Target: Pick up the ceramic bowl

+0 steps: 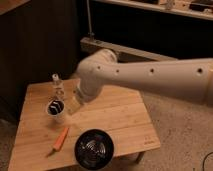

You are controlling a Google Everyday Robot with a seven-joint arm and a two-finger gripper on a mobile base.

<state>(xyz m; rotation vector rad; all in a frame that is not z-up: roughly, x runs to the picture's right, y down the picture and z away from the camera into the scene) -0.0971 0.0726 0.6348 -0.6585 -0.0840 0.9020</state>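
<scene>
The ceramic bowl (92,148), glossy black with pale rings inside, sits near the front edge of the wooden table (125,117). My big white arm reaches in from the right and bends down over the middle of the table. Its gripper (75,104) hangs high just right of the white cup (56,110), behind the bowl and apart from it. The gripper looks open and I see nothing in it.
An orange carrot-like piece (61,138) lies left of the bowl. A small clear bottle (58,85) stands behind the white cup. A dark wall and a low shelf run behind the table, with grey carpet to the right.
</scene>
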